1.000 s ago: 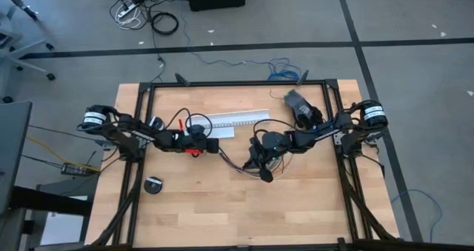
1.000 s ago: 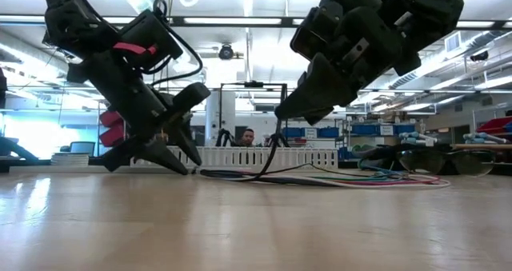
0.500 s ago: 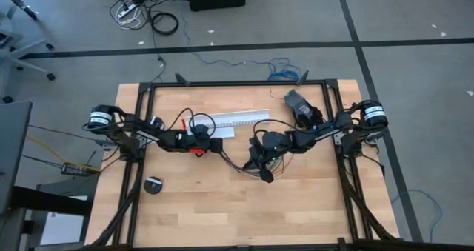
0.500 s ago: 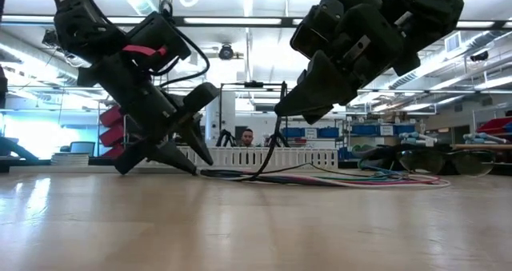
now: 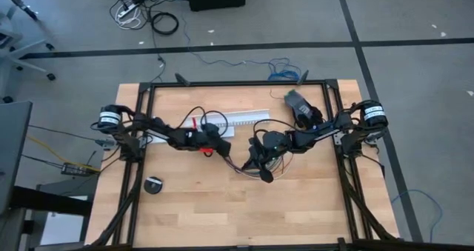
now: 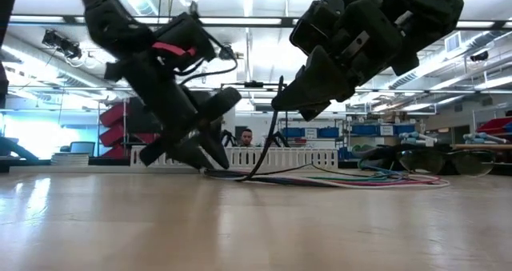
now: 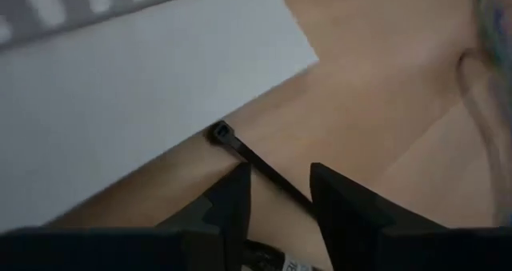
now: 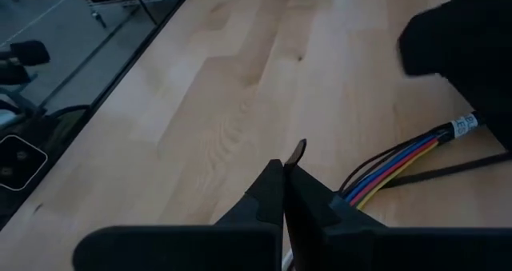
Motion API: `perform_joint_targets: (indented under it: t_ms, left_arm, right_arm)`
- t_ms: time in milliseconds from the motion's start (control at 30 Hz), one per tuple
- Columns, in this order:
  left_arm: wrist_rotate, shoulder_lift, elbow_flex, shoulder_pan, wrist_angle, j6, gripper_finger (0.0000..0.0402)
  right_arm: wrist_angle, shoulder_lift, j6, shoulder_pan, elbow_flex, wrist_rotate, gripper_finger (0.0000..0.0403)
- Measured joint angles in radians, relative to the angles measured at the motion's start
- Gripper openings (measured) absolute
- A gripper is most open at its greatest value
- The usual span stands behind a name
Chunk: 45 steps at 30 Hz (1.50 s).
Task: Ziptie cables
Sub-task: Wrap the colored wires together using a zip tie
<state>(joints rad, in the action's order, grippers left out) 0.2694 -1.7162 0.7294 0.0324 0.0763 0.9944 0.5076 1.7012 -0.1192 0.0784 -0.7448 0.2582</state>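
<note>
On the left of the table (image 5: 185,206), near its left rail, a small round black disc (image 5: 153,185) lies by itself, well apart from my work.

My left gripper (image 5: 220,148) reaches in from the left toward the middle of the table, just in front of the long white slotted channel (image 5: 238,119) that runs along the far side. In my left wrist view my two dark fingers (image 7: 230,205) stand a little apart with the ziptie (image 7: 258,165) running between them — a thin black strip whose small square head lies on the wood right at the edge of a flat white sheet. The strip is not gripped between those fingers, low over the boards.

To the right of it, near the table's centre, my right gripper (image 5: 261,169) hangs tilted above the cables (image 5: 248,168). Its fingers are clenched tight together; in my right wrist view the tips (image 8: 285,175) meet with no gap, and a thin dark end sticks up from between them. I cannot tell what that piece is. The coloured wires — blue, purple, red, yellow — run bundled on the wood just beside my right fingers, with a small white label on them.

From table height, the cables (image 6: 336,177) lie flat across the boards in front of the channel, and a dark strand rises from them up to my right gripper (image 6: 276,105).
</note>
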Motion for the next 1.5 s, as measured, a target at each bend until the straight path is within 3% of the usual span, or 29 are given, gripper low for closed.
perform_joint_targets:
  t_ms: [133,267,467,967,1067,1233,1500]
  left_arm:
    - [0.053,-0.005,0.089,0.001,-0.195,-0.106,0.0126]
    - [0.059,-0.027,0.144,0.006,-0.242,-0.108,0.0126]
    - [-0.041,-0.091,0.156,0.022,-0.165,0.023,0.0126]
    - [-0.042,-0.109,0.153,0.02,-0.03,0.12,0.0123]
    - [-0.034,-0.111,0.153,0.02,-0.019,0.079,0.0098]
    - [-0.031,-0.114,0.151,0.019,0.0,-0.019,0.0016]
    - [-0.046,-0.114,0.151,-0.015,0.147,-0.244,0.0001]
  right_arm:
    - [-0.003,0.0,0.002,0.0,0.0,0.004,0.0]
    - [0.0,0.0,0.006,-0.001,0.0,0.007,0.0]
    - [0.013,0.0,0.008,-0.001,-0.001,0.007,0.0]
    - [0.02,0.0,0.029,0.01,-0.001,0.007,0.0]
    - [0.023,0.0,0.03,0.011,-0.001,0.007,0.0]
    - [0.023,0.0,0.034,0.011,-0.001,0.006,0.0]
    - [0.018,-0.001,0.026,0.011,-0.001,-0.004,0.0]
